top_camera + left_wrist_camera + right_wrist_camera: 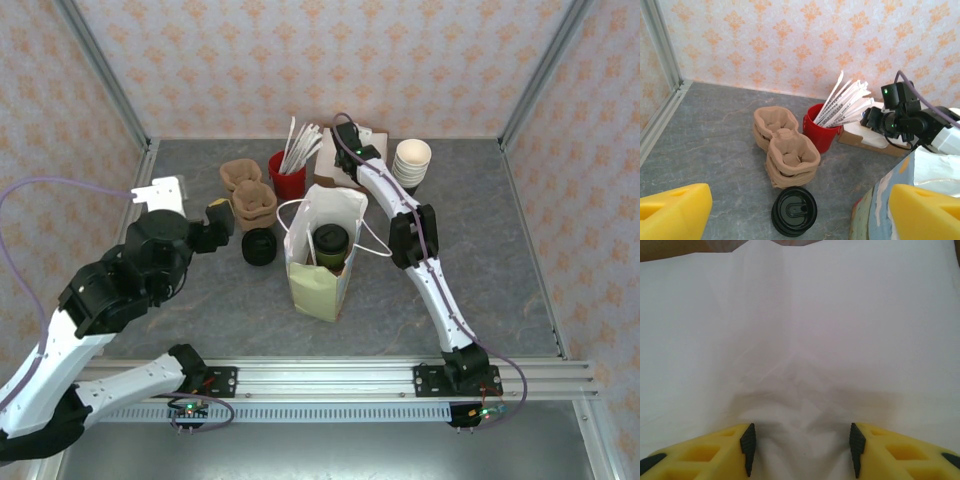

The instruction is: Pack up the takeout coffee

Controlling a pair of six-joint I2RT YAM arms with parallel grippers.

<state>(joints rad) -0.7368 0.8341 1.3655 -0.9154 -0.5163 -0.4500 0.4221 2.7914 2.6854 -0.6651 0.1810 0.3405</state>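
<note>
The takeout coffee, a small cup with a black lid, stands inside the open paper bag at the table's middle. My left gripper hovers left of the bag, open and holding nothing. In the left wrist view its yellow fingers are spread wide, and the bag's painted side lies by the right one. My right gripper reaches down onto the napkin box at the back. Its pads are set apart on the white napkins, which wrinkle between them.
A short stack of black lids sits left of the bag. Behind it are brown pulp cup carriers and a red cup of wrapped straws. Cream cups are stacked at the back right. Walls close in the back and sides.
</note>
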